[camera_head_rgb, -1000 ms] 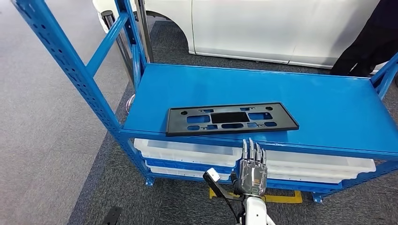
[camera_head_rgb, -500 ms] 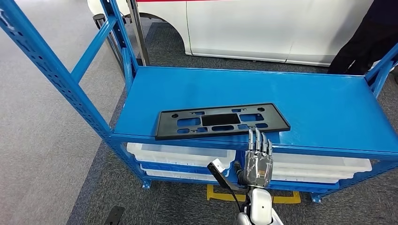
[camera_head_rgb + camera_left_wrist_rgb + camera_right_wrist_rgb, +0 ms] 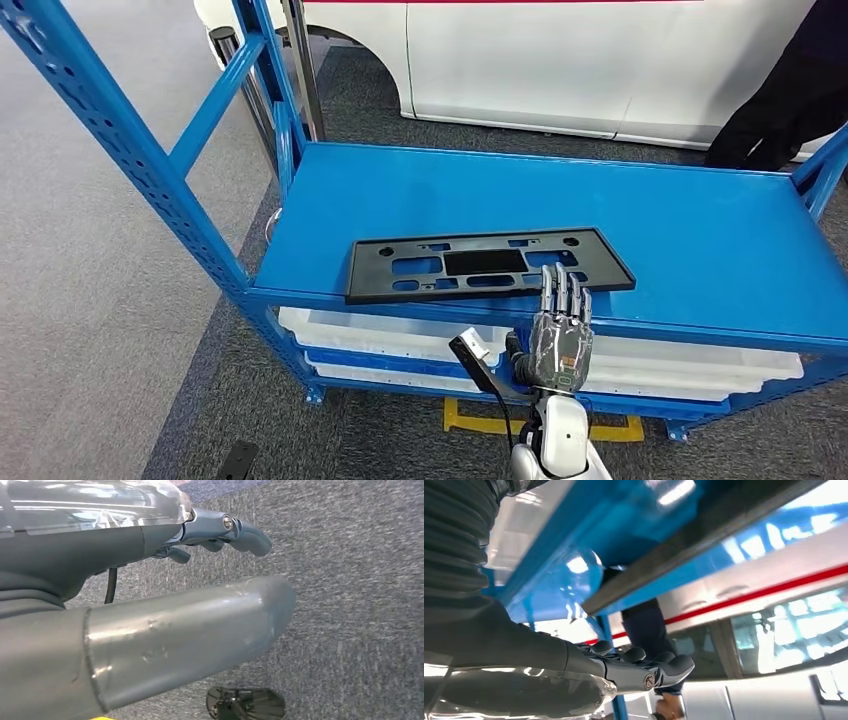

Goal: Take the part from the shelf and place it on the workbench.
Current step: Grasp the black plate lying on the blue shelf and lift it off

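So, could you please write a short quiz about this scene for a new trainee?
1. True or false: the right robot hand already holds the black part.
2. Where does the black part lie? A) on the blue shelf B) in a white bin C) on the floor
3. Fill in: behind the shelf stands a white ____.

Key: 1. False; its fingers are straight, reaching toward the part's near edge. 2. A. 3. Car.
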Robot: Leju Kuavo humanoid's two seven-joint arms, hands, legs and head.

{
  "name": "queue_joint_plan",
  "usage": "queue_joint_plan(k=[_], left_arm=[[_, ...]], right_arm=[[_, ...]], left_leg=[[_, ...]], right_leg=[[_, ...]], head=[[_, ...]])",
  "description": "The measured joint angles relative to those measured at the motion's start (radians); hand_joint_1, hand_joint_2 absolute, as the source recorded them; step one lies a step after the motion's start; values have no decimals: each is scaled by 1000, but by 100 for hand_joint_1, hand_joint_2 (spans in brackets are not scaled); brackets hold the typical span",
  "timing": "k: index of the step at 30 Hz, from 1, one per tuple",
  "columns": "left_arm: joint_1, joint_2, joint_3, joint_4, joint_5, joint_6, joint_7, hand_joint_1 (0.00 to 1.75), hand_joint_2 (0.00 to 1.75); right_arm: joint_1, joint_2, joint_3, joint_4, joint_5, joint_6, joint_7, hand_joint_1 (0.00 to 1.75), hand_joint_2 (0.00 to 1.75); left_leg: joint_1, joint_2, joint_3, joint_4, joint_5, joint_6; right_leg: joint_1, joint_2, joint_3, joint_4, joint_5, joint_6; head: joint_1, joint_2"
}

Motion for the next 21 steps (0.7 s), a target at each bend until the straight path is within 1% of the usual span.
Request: queue_joint_plan(k=[1,2,4,5,6,7,8,9,10,11,12,13,14,15,16,18,20,21], left_arm=[[0,0,2,0,-1,0,0,0,0],[1,0,3,0,-3,0,-1,0,0],[2,0,6,0,-4,-1,-1,0,0],[2,0,6,0,-5,-1,-1,0,0],[3,0,6,0,-6,-1,-2,0,0],[3,0,7,0,-6,-1,-2,0,0],[4,0,8,0,-7,-1,-3,0,0],[6,0,9,0,-9,-1,-4,0,0],[8,1,11,0,-12,-2,-4,0,0],[10,1,12,0,-15,-2,-4,0,0],[11,1,12,0,-20,-3,-3,0,0],[11,1,13,0,-25,-5,-3,0,0],[10,1,13,0,-30,-6,-2,0,0],[8,1,13,0,-35,-7,0,0,0],[6,1,13,0,-40,-9,2,0,0],[5,2,13,0,-47,-11,5,0,0],[6,2,14,0,-53,-14,8,0,0],[6,1,14,0,-55,-15,9,0,0]], right_arm=[[1,3,-4,-14,-2,0,-16,0,175],[1,7,-8,-27,-4,0,-31,0,175],[2,16,-17,-57,-7,0,-57,0,175],[2,21,-20,-72,-7,0,-69,0,175],[2,26,-21,-88,-8,0,-79,0,175],[3,32,-22,-101,-9,0,-88,0,175],[5,36,-22,-112,-9,0,-93,0,175],[8,39,-22,-121,-10,0,-97,0,175],[9,42,-22,-126,-11,0,-98,0,175],[9,43,-23,-128,-10,0,-96,0,175],[6,43,-23,-127,-9,0,-90,0,175],[2,43,-23,-121,-6,0,-81,0,175],[-3,43,-23,-113,-3,0,-72,0,175],[-9,43,-23,-103,0,0,-63,0,175],[-13,43,-23,-92,2,0,-55,0,175],[-20,43,-23,-70,2,0,-43,0,175],[-27,43,-22,-51,2,0,-35,0,175],[-32,43,-22,-43,3,0,-33,0,175]], left_leg=[[-2,0,-1,3,-4,-6],[-2,0,-1,4,-5,-12],[1,1,0,5,-10,-24],[3,1,-5,18,-20,-29],[4,2,-19,51,-41,-35],[6,2,-44,103,-68,-39],[6,2,-79,172,-98,-43],[6,2,-115,238,-122,-45],[6,2,-140,281,-128,-46],[6,2,-150,289,-115,-45],[6,3,-138,253,-82,-42],[5,2,-111,188,-38,-37],[3,3,-79,119,-5,-30],[0,3,-53,60,16,-23],[-4,2,-38,26,23,-17],[-9,1,-34,9,19,-9],[-2,1,-28,-3,25,0],[1,2,-23,-11,28,6]], right_leg=[[2,1,9,-21,1,-4],[5,2,11,-24,-3,-9],[5,4,12,-28,-3,-22],[4,3,15,-32,-3,-29],[2,3,19,-35,-3,-36],[1,1,22,-37,-4,-41],[2,1,23,-37,-5,-45],[3,0,24,-37,-7,-47],[4,0,26,-37,-9,-48],[5,1,29,-37,-11,-49],[5,2,33,-37,-14,-48],[6,3,39,-37,-17,-46],[6,4,43,-37,-20,-43],[7,4,45,-36,-22,-39],[8,4,44,-35,-23,-34],[7,4,41,-38,-22,-24],[8,4,41,-34,-28,-12],[9,3,33,-14,-42,-7]], head=[[0,0],[0,0],[0,0],[0,0],[0,0],[-1,0],[-1,0],[-1,0],[-1,0],[-1,0],[-1,0],[-1,0],[0,0],[0,0],[0,0],[0,0],[0,0],[0,0]])
